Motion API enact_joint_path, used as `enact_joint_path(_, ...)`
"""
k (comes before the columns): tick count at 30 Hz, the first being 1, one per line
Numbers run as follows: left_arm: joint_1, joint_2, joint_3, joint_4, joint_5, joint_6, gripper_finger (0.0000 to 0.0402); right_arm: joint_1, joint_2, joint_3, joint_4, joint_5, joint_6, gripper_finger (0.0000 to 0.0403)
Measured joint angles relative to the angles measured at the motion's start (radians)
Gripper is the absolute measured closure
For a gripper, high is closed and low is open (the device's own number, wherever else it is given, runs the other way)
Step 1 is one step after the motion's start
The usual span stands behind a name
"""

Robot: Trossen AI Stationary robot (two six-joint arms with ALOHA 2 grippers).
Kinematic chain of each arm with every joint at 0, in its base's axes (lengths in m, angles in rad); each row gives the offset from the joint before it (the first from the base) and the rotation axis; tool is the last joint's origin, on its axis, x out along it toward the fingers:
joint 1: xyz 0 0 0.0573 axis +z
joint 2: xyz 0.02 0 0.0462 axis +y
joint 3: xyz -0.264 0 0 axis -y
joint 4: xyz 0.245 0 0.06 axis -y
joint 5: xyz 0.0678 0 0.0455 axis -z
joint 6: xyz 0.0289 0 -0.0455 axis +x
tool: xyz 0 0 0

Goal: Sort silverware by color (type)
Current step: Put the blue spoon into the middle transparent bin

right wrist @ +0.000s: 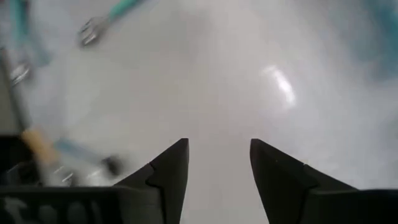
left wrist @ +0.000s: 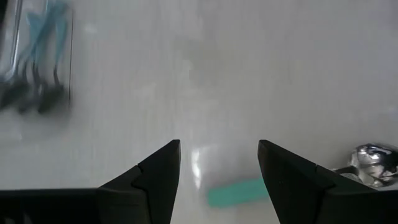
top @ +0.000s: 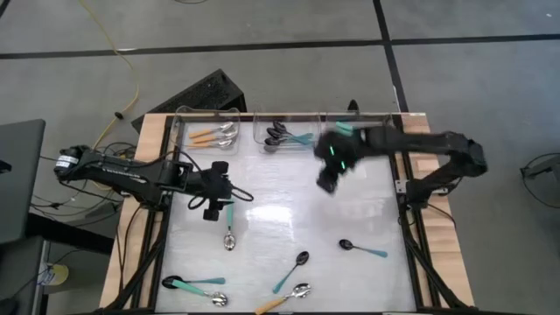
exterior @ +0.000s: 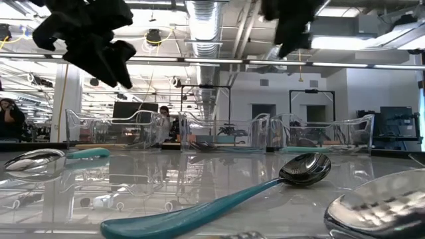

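My left gripper (top: 219,189) (left wrist: 217,144) is open above the table's left middle, over the teal handle end (left wrist: 235,191) of a silver-bowled spoon (top: 229,229), without touching it. My right gripper (top: 329,178) (right wrist: 217,142) is open and empty, raised over the table's far middle, in front of the bins. Loose spoons lie flat on the table: a black-bowled teal one (top: 291,271), another (top: 361,249), a third (top: 191,283), a silver one (top: 216,299) and an orange-handled silver one (top: 284,299).
Three clear bins stand along the far edge. The left bin (top: 212,134) holds orange-handled silver spoons, the middle bin (top: 282,136) holds black-bowled teal spoons, and the right bin (top: 350,128) shows something teal. The white tabletop has free room at its centre (top: 289,210).
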Motion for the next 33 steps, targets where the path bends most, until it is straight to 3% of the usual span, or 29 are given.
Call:
enact_joint_path(4, 0.05, 0.001, 0.0, 0.052, 0.075, 0.117, 0.0201, 0.264, -0.059, -0.114, 0.063, 0.066, 0.262, 0.0223)
enact_joint_path(9, 0.108, 0.016, 0.0, 0.127, 0.199, 0.225, 0.0201, 0.585, -0.045, -0.209, 0.056, 0.162, 0.614, 0.0244)
enact_joint_path(14, 0.141, 0.04, 0.001, 0.259, 0.338, 0.271, 0.0201, 0.781, 0.025, -0.268, 0.009, 0.181, 0.824, 0.0263)
enact_joint_path(25, 0.157, 0.051, 0.0, 0.343, 0.351, 0.11, 0.0201, 0.863, 0.171, -0.396, 0.001, 0.147, 0.752, 0.0271)
enact_joint_path(33, 0.157, 0.054, 0.0, 0.382, 0.273, -0.018, 0.0201, 0.858, 0.101, -0.605, 0.272, 0.124, 0.711, 0.0272)
